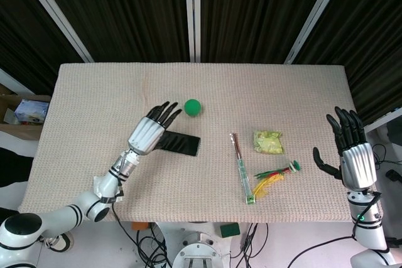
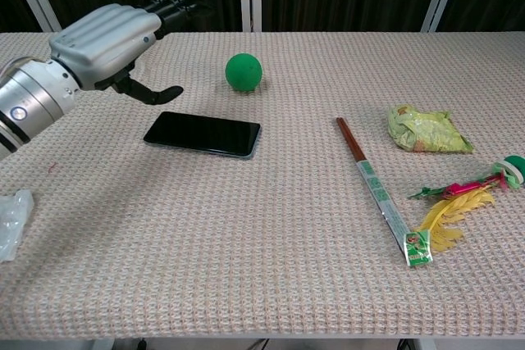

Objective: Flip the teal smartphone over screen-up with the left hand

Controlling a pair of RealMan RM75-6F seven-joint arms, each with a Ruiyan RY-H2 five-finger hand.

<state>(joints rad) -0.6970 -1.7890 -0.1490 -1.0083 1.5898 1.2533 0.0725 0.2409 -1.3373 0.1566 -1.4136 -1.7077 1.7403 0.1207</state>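
The teal smartphone (image 1: 179, 144) (image 2: 203, 134) lies flat on the woven table cover, its dark screen facing up. My left hand (image 1: 149, 133) (image 2: 111, 43) hovers above and to the left of it with its fingers spread, holding nothing and not touching the phone. My right hand (image 1: 350, 152) stands upright with spread fingers off the table's right edge, seen only in the head view.
A green ball (image 1: 193, 107) (image 2: 244, 71) sits just beyond the phone. To the right lie chopsticks in a wrapper (image 2: 379, 191), a crumpled yellow-green packet (image 2: 426, 131) and a feathered toy (image 2: 463, 195). A crumpled clear plastic piece (image 2: 10, 220) lies at the table's near left edge.
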